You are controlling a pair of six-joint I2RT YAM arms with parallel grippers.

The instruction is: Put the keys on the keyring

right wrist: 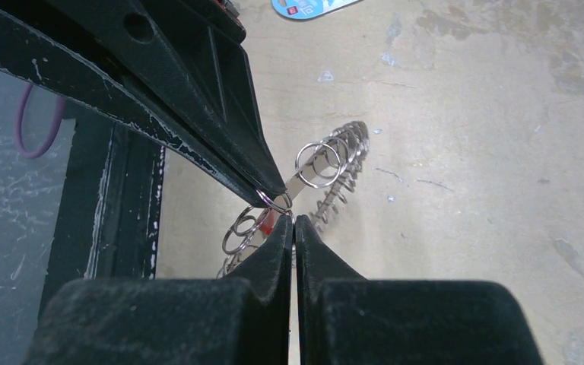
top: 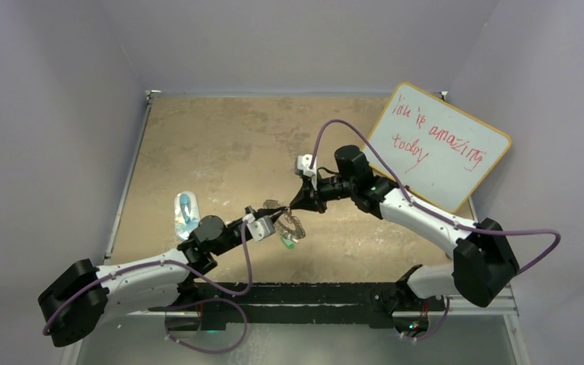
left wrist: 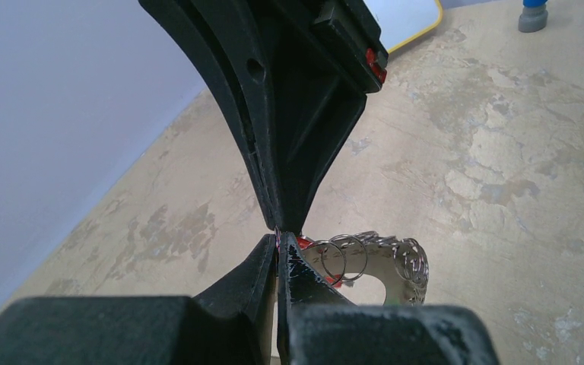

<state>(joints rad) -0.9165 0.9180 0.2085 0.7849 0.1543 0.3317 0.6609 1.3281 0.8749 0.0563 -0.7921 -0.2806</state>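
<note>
- Status: incomplete on this evidence. The left pincer (left wrist: 277, 247) is pressed together, with a sliver of the red key (left wrist: 305, 243) showing in its seam. Judged to be pinching that key's plastic head.
- The right pincer (right wrist: 294, 228) is closed tip to tip and meets the left pincer's tips point to point. A small wire loop sits at its tips. Whether the wire is trapped cannot be told.
- The keyring (left wrist: 407, 266) sits just beyond both sets of tips. It extends to the right of the left pincer and appears held clear of the table (left wrist: 502, 152).
- The green key (top: 289, 242) hangs just below the meeting tips. It looks attached to the ring, but this is unconfirmed.
- Outstanding, in my judgement: seating the red key on a loop, then release.
- Materials: the ring is a flat, bright, curved metal band, its rim crowded with thin round overlapping wire loops. The key heads are tiny coloured plastic. The pincer fingers are matte black wedges, scuffed pale at the edges. The table is mottled tan and worn in patches.
</note>
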